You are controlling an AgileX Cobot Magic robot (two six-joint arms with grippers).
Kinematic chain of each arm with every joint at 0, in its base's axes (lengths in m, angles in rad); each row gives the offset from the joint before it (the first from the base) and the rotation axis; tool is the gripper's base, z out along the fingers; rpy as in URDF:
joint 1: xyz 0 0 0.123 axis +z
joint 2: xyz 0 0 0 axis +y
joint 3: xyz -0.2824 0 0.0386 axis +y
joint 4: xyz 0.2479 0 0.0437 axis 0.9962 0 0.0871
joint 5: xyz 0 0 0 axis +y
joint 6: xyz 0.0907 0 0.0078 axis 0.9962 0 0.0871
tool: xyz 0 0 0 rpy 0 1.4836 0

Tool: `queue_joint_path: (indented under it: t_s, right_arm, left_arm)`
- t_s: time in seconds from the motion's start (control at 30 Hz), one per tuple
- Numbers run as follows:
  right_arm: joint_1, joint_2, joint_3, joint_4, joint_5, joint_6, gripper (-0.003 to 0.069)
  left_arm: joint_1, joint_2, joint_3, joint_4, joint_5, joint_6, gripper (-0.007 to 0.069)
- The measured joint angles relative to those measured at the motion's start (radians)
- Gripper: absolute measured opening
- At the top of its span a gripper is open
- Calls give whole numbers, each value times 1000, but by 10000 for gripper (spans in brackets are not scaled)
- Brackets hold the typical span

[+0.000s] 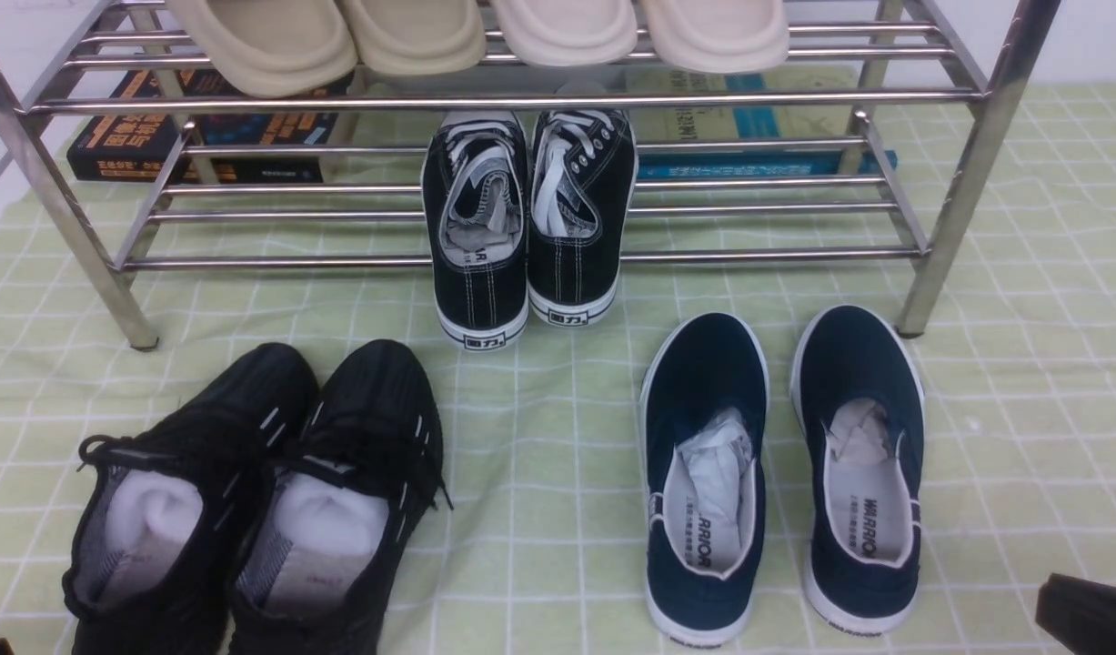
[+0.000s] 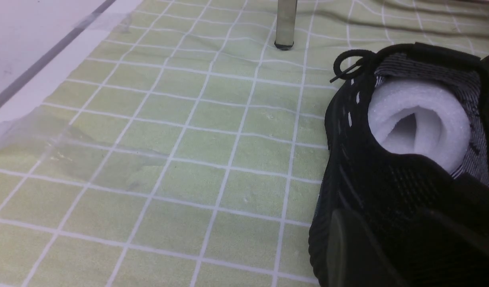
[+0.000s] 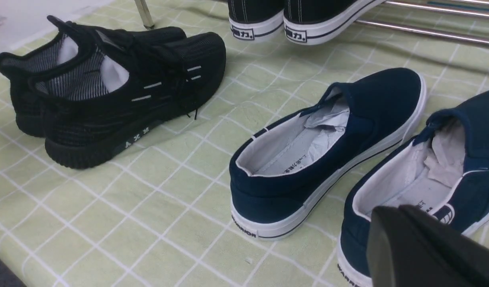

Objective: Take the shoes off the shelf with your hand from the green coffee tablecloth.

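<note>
The navy blue slip-on shoes lie side by side on the green tablecloth, just in front of the chrome shelf: the left shoe and the right shoe, both stuffed with paper. My right gripper is shut with nothing in it and hovers close behind the heel of the right shoe; the other shoe lies beside it. My left gripper is open, right behind the heel of a black mesh sneaker.
A pair of black mesh sneakers stands on the cloth at the front left. Black lace-up sneakers sit on the shelf's lower bars, heels overhanging. Beige slippers fill the upper tier; books lie behind. A shelf leg stands nearby.
</note>
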Motion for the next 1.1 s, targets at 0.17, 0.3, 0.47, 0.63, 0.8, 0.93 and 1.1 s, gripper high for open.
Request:
queue_joint_path:
  t_s: [0.17,0.3,0.47,0.63,0.8,0.93,1.1]
  right_arm:
    - [-11,-48,2,-22,4,-34,0]
    - [-99,-101,46,0,1,-149,2]
    - [-302,-215,169,71,12,-220,5]
    - [-422,-312,221,87,79,-229,8]
    - [-555,-350,213,87,152,-232,13]
    - [-598,-350,211,87,162,-232,15]
    - [-598,-350,211,87,162,-232,20]
  left_arm:
    - [0,0,0,0,0,0,239]
    - [0,0,0,0,0,0,239]
    - [0,0,0,0,0,0,239]
    - [0,0,0,0,0,0,239]
    - [0,0,0,0,0,0,239]
    - [0,0,0,0,0,0,239]
    - [0,0,0,0,0,0,239]
